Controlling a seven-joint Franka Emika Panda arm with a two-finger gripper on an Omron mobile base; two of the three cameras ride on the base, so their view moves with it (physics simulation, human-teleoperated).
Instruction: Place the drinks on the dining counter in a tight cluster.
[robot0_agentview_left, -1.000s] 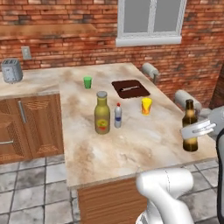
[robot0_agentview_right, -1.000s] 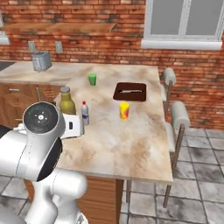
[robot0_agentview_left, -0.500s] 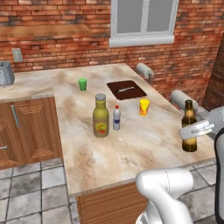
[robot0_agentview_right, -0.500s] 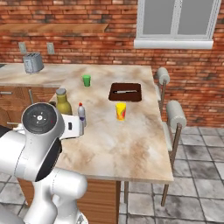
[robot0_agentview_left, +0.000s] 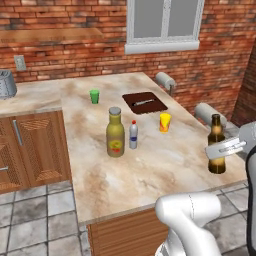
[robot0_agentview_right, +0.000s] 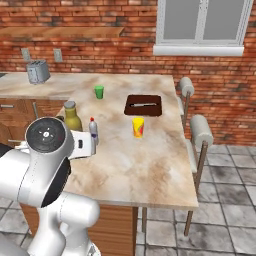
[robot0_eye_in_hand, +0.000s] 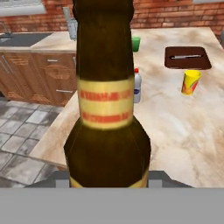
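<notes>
Off counter edge, gripper (robot0_agentview_left: 222, 148) clamping slim (brown glass) bottle (robot0_agentview_left: 216, 150)

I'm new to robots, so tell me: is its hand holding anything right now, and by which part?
Yes. The gripper holds the brown bottle upright, clamped around its body just below the neck.

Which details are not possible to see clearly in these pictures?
- Gripper fingertips, hand view: hidden behind the slim brown glass bottle.
- Big olive-yellow bottle, right base view: lower part hidden by the arm.
- Label text on the small clear red-capped bottle, left base view: too small.
</notes>
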